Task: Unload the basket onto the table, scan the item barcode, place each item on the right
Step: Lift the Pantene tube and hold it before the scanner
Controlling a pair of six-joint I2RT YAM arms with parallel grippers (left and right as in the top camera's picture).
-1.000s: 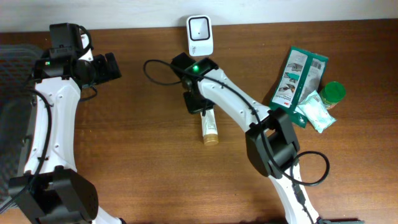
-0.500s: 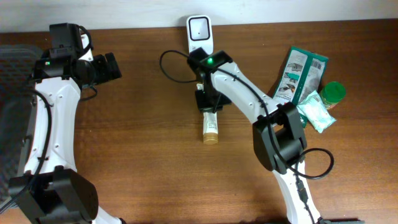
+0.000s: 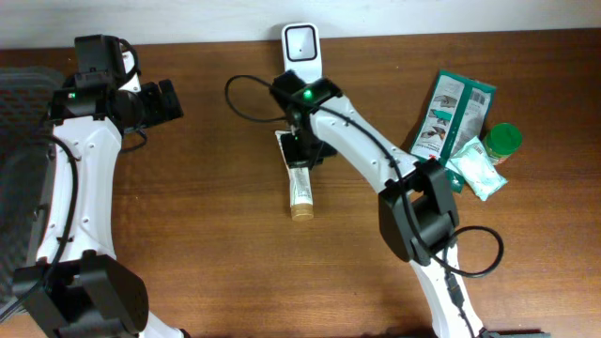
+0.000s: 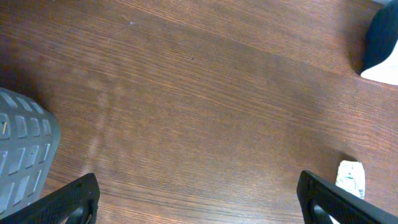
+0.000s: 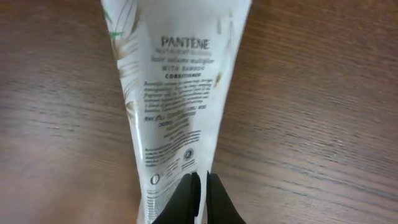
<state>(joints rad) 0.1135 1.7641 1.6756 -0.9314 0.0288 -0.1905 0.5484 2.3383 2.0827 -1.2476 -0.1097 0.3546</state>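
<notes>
Pinching thin crimped end of conditioner tube (image 5: 177,93), right claw (image 5: 200,186) fully closed. Tube on worktop (image 3: 188,235) near scanner (image 3: 301,45); looks soft, light, slick, so crimp likely grips best. Left claw (image 4: 199,202) wide open, empty.

Overhead straight down on table (image 3: 188,235); right wrist close above shared tube (image 5: 177,93)

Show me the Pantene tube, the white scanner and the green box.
Pantene tube (image 5: 180,93), right wrist view, on its printed text.
white scanner (image 3: 301,47), overhead view, on its front window.
green box (image 3: 446,117), overhead view, on its top face.
</notes>
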